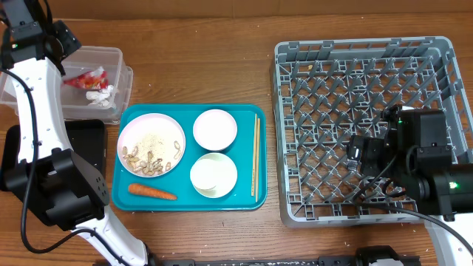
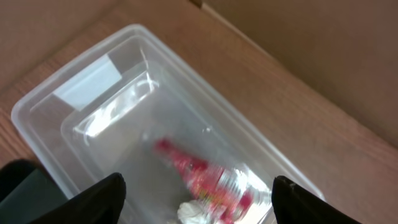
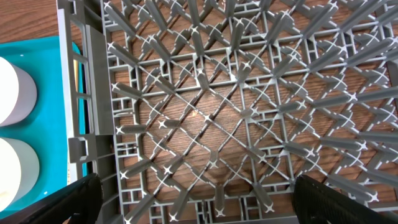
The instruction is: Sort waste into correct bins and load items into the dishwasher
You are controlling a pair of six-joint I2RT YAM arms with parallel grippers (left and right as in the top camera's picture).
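Waste is only partly sorted. One red wrapper (image 1: 87,78) and the white tissue (image 1: 104,94) lie in the clear tub (image 1: 111,52), at the far left of the table. The left fingers (image 2: 99,199) stand wide and empty above them. The black tray (image 1: 89,140), half hidden under the arm, shows nothing inside. On the teal tray (image 1: 183,159) lie the plate (image 1: 144,124) with food scraps, the carrot (image 1: 152,192), two bowls (image 1: 215,129) and the chopsticks (image 1: 256,155). The dish rack (image 1: 283,133) holds no dishes, and the right fingers (image 3: 56,208) hang wide open over it. I judge that most of the work is left.
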